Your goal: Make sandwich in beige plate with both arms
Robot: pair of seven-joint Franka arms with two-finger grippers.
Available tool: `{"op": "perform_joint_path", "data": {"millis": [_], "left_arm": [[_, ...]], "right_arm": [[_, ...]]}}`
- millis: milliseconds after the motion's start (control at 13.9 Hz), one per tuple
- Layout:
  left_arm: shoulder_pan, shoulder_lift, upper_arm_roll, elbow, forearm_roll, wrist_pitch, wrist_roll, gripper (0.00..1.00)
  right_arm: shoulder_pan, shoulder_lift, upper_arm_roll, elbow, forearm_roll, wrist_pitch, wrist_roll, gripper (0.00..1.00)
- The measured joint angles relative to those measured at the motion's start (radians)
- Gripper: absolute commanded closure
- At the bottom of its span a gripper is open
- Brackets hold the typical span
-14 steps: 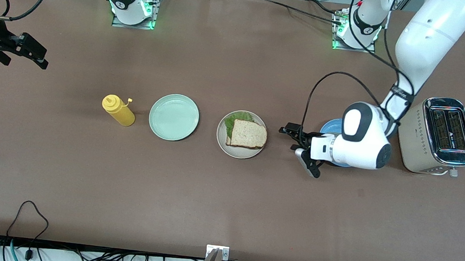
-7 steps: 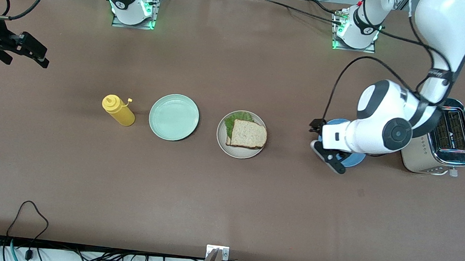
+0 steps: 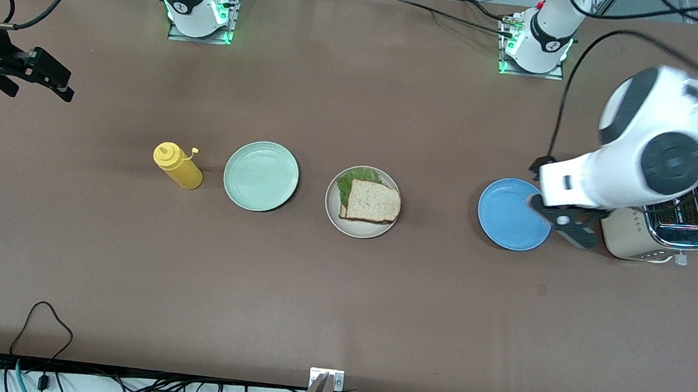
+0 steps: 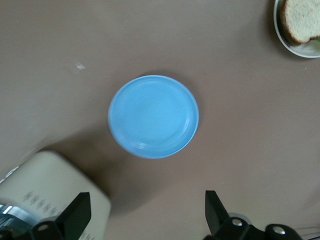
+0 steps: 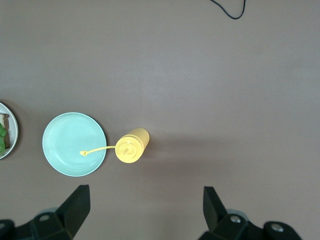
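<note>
The sandwich [image 3: 372, 200], a bread slice on top with green lettuce showing beneath, lies on the beige plate [image 3: 358, 230] at the table's middle. A corner of the sandwich [image 4: 299, 20] and the plate's rim [image 4: 289, 46] show in the left wrist view. My left gripper [image 3: 550, 198] is open and empty, high over the edge of the blue plate [image 3: 508, 214] beside the toaster [image 3: 630, 236]. In its own view the left gripper [image 4: 145, 215] looks down on the blue plate [image 4: 153, 116]. My right gripper [image 3: 64, 88] is open and empty, and waits raised at the right arm's end of the table.
A mint-green plate [image 3: 261, 176] and a yellow squeeze bottle [image 3: 177, 166] stand beside the beige plate toward the right arm's end. Both show in the right wrist view, the plate [image 5: 74, 144] and the bottle [image 5: 131, 146]. The toaster [image 4: 50, 195] also shows in the left wrist view.
My left arm has risen and drawn away from the beige plate toward the toaster, uncovering the blue plate. The right arm has not moved.
</note>
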Motion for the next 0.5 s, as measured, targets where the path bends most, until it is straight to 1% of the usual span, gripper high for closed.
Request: {"op": "perform_joint_path", "data": {"millis": [72, 143, 287, 359, 430, 502], "left_arm": [[-0.002, -0.020, 0.030, 0.016, -0.002, -0.014, -0.005, 0.00], [-0.017, -0.043, 0.082, 0.017, -0.016, -0.020, -0.016, 0.00], [-0.092, -0.090, 0.232, 0.004, -0.088, -0.027, -0.065, 0.00], [-0.123, -0.114, 0.290, -0.007, -0.124, -0.028, -0.104, 0.00], [-0.139, -0.144, 0.322, -0.026, -0.143, -0.018, -0.143, 0.00], [-0.145, -0.181, 0.334, -0.056, -0.147, 0.014, -0.169, 0.00]], "right_arm": [[0.000, 0.000, 0.000, 0.000, 0.000, 0.000, 0.000, 0.00], [0.000, 0.000, 0.000, 0.000, 0.000, 0.000, 0.000, 0.00], [0.000, 0.000, 0.000, 0.000, 0.000, 0.000, 0.000, 0.00], [0.000, 0.000, 0.000, 0.000, 0.000, 0.000, 0.000, 0.00], [0.000, 0.000, 0.000, 0.000, 0.000, 0.000, 0.000, 0.00], [0.000, 0.000, 0.000, 0.000, 0.000, 0.000, 0.000, 0.00]]}}
